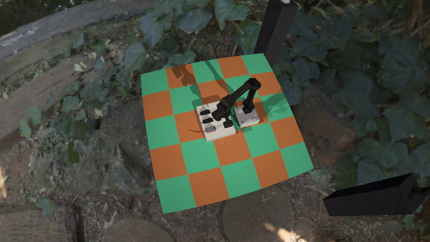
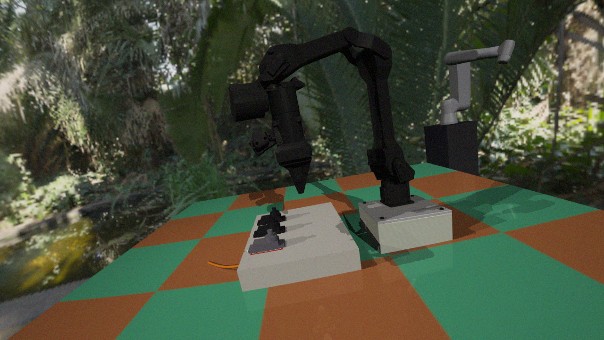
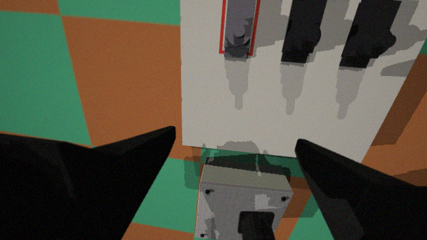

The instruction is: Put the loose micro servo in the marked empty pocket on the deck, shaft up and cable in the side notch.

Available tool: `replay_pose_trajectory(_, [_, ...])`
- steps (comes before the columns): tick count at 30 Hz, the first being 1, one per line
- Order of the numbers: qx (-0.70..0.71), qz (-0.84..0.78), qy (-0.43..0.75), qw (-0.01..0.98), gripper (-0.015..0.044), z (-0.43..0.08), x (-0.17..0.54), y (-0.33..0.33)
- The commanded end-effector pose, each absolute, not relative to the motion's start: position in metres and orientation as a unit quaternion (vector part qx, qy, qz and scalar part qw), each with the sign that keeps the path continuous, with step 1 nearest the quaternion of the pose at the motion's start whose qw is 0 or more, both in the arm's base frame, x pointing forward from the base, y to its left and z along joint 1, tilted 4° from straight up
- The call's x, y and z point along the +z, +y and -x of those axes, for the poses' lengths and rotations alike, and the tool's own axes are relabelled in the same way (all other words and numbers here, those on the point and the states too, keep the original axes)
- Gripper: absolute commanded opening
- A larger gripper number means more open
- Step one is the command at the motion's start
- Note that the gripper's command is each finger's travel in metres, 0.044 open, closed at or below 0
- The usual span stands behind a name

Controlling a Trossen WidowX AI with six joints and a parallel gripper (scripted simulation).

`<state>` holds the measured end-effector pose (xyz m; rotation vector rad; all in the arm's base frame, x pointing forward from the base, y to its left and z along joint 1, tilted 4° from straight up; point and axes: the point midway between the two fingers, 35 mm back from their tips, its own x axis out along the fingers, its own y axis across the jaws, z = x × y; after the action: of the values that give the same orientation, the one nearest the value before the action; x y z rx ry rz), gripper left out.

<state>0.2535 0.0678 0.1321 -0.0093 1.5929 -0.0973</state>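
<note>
The grey micro servo [image 1: 210, 129] [image 2: 266, 245] [image 3: 241, 17] sits upright inside the red pocket outline [image 3: 222, 33] on the white deck [image 1: 220, 135] [image 2: 312, 245] [image 3: 207, 100]. Its output shaft [image 2: 270, 232] points up. It looks low and level, with the near ear at the deck surface; the far ear is cut off in the wrist view. Its orange cable [image 1: 195, 131] [image 2: 221, 265] leaves over the deck's outer side; the notch itself cannot be made out. My gripper [image 2: 300, 191] [image 3: 234, 138] is open and empty, high above the deck's base-side part, apart from the servo.
Two black servos [image 1: 205, 112] [image 1: 207, 120] [image 3: 303, 33] [image 3: 367, 37] stand in a row beside the grey one. The arm's base box [image 1: 246, 119] [image 2: 414, 232] [image 3: 220, 207] is beside the deck, across a narrow gap. A checkered table top [image 1: 204, 186] [image 2: 202, 312] lies under both.
</note>
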Motion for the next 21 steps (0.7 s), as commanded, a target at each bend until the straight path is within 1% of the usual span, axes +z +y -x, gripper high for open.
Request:
replay_pose_trajectory(1, [-0.042,0.000,0.707,0.705,0.0440,-0.2551,0.1639,0.0694])
replay_pose_trajectory(21, [-0.042,0.000,0.707,0.706,0.0440,-0.2550,0.1659,0.0694])
